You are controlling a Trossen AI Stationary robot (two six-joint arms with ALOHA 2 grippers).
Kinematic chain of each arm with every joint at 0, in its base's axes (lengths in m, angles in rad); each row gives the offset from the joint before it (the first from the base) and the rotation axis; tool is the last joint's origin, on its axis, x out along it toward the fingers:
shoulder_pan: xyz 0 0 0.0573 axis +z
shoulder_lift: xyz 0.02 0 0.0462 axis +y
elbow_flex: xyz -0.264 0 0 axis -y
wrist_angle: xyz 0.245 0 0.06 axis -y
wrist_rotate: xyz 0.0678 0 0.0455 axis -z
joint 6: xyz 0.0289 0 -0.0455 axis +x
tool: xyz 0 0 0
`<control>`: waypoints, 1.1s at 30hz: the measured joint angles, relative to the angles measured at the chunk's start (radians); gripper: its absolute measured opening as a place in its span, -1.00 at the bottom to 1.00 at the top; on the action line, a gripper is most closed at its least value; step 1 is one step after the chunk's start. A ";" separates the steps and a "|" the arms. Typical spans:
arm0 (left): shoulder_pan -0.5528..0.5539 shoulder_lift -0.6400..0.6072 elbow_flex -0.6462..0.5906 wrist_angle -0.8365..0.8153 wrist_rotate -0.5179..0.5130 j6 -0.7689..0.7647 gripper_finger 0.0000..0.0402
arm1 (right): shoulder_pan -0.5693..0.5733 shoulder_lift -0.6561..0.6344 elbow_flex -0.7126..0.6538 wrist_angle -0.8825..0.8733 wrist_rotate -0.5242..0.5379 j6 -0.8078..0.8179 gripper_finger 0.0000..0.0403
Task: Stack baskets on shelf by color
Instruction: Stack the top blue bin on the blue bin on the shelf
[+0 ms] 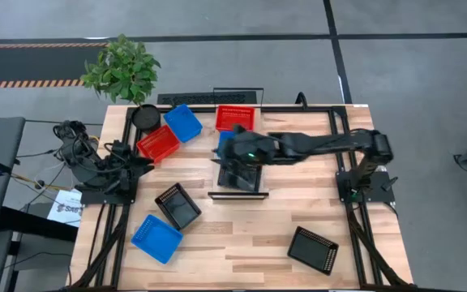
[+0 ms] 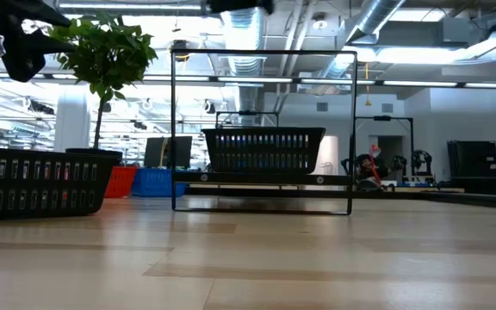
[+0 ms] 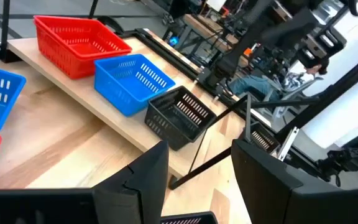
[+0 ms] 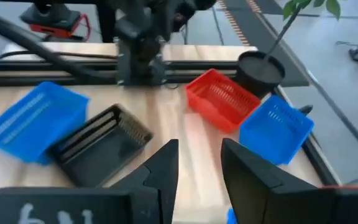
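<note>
The light wooden plank surface [image 1: 242, 235] carries scattered small rectangular mesh-sided plastic baskets. Nearest the front edge lie a black basket at the front right [image 1: 313, 250] and a blue basket at the front left [image 1: 156, 238], with a second black basket [image 1: 177, 205] just beyond the blue one; from table height a black basket [image 2: 37, 182] fills the left foreground.

Mid-surface stands the shelf, a narrow light-wood plank in a thin black metal frame [image 2: 265, 181], bearing a black, a blue and a red basket [image 2: 263, 151] upright in a row on the plank inside the frame. From above, the right arm reaches across from the right side, and the right gripper [image 1: 235, 154] hovers over this shelf; its fingers [image 4: 160, 163] stand slightly parted and hold nothing.

The left gripper [image 1: 136, 166] hovers at the left edge of the surface, near a red basket [image 1: 158, 143]; its fingers [image 3: 145, 174] are apart and empty.

Toward the far edge, a blue basket [image 1: 183, 122] lies tilted just beside the red one, and the shelf's red basket [image 1: 235, 118] sits well to its right, behind the right gripper. A round black plant pot [image 1: 145, 116] stands at the far left corner, with a green leafy plant [image 1: 122, 68] beyond it.
</note>
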 joint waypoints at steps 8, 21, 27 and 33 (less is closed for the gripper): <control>0.000 0.046 0.000 -0.003 -0.001 -0.009 -0.17 | -0.039 0.222 0.273 -0.003 -0.045 -0.077 -0.18; 0.000 0.113 0.000 -0.004 -0.010 -0.011 -0.17 | -0.021 0.428 0.582 0.005 -0.051 -0.184 -0.17; 0.000 0.113 0.000 -0.012 0.003 -0.011 -0.17 | -0.040 0.448 0.590 0.040 -0.052 -0.177 -0.16; 0.000 0.112 0.000 -0.014 -0.002 -0.012 -0.17 | -0.087 0.487 0.587 0.124 -0.074 -0.160 -0.10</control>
